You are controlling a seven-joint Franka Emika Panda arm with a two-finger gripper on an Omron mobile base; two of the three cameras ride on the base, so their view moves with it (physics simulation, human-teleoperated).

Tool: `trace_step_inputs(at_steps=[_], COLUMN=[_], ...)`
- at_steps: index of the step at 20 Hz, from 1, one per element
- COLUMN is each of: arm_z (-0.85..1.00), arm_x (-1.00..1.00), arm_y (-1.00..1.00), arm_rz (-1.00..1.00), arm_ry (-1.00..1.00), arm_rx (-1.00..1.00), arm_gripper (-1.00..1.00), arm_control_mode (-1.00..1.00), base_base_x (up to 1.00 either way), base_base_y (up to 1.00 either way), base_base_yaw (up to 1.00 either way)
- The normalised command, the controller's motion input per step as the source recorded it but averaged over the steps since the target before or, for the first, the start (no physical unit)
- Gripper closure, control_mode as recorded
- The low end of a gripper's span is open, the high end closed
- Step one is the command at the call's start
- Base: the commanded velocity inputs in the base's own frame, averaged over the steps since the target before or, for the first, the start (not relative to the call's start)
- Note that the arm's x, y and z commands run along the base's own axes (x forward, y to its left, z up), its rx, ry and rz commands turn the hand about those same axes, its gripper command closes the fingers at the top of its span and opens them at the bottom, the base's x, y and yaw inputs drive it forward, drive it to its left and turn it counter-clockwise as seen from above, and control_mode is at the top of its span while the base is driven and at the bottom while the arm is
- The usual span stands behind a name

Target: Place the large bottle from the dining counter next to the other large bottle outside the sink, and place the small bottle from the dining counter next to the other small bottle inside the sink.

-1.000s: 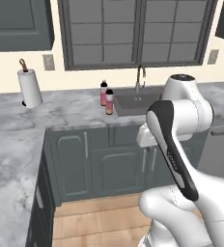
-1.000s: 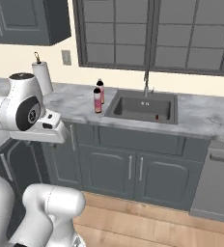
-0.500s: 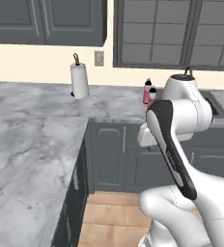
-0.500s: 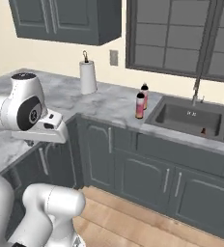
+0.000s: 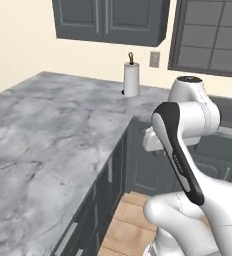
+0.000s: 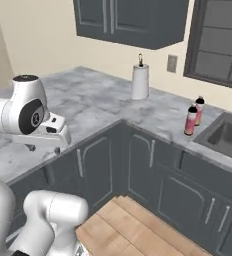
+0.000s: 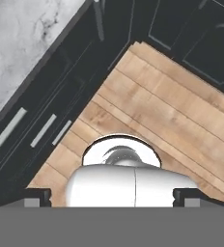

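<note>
Right base view gives us two bottles standing upright on the grey marble counter, just beside the sink's left rim: a reddish bottle with a dark cap in front, and a second bottle close behind it, whether touching or not we cannot tell. We take one of them for the large bottle already outside the sink; the bottles to be fetched from the dining counter we cannot place here.

We judge a bottle of this kind to be stiff, fairly light and smooth-walled, so likely to slip or tip if pinched near the cap. We would take it around the middle of the body, jaws level, with the bottle kept upright.

Of the sink we see the dark basin's near corner at the frame's edge; what lies inside is hidden. A paper towel roll on its stand sits well apart, back by the wall near the outlet, under the dark upper cabinets.

Our gripper hangs over the wooden floor by the dark lower cabinets, looking down. Its two tips sit at the far sides of the hand view, jaws spread as wide as they go, with nothing between them.
</note>
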Motion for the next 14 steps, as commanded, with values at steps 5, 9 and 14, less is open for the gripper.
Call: trace_step_inputs(at_steps=[5, 9, 14], arm_z=[0.00, 0.00, 0.00], arm_x=[0.00, 0.00, 0.00], arm_y=[0.00, 0.00, 0.00], arm_rz=[0.00, 0.00, 0.00], arm_ry=[0.00, 0.00, 0.00], arm_rx=[0.00, 0.00, 0.00], arm_gripper=[-1.00, -1.00, -1.00], arm_control_mode=[1.00, 1.00, 1.00], base_base_x=[-0.57, -0.81, -0.94], base_base_y=[0.00, 0.00, 0.07], base_base_yaw=[0.48, 0.40, 0.32])
